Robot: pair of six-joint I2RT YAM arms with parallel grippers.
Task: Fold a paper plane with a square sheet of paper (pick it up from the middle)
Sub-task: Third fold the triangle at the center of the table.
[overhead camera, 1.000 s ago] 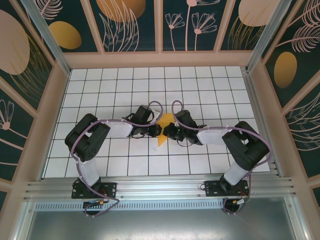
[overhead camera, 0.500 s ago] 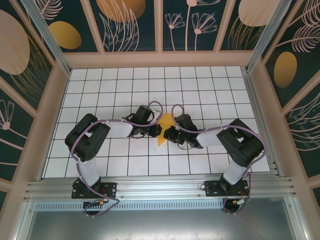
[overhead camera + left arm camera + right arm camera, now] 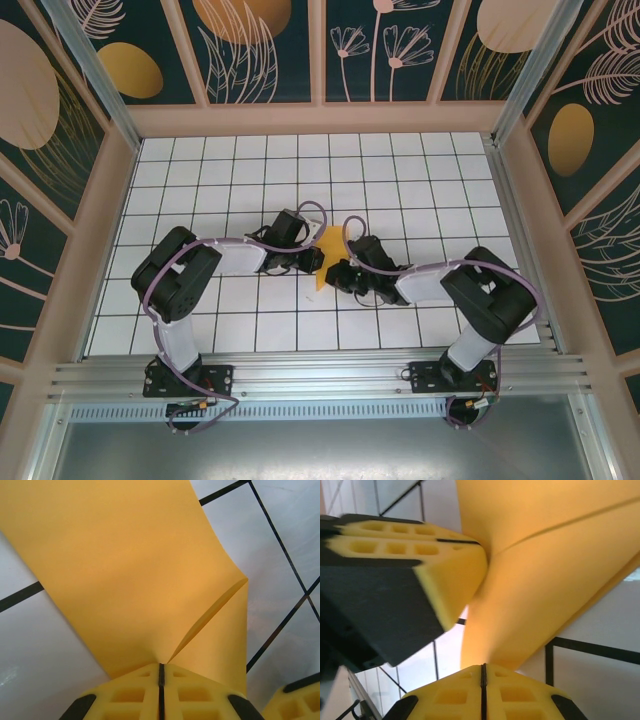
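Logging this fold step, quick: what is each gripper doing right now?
The left gripper is closed, pinching the folded orange-yellow paper.
The right gripper is closed, pinching the same paper.

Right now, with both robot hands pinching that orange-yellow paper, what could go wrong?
1. The left gripper and the right gripper are both shut on the thin orange-yellow folded paper, very close together. If they pull apart, it could tear.
2. The paper bows and puckers between them instead of lying flat, so the next crease might come out crooked.
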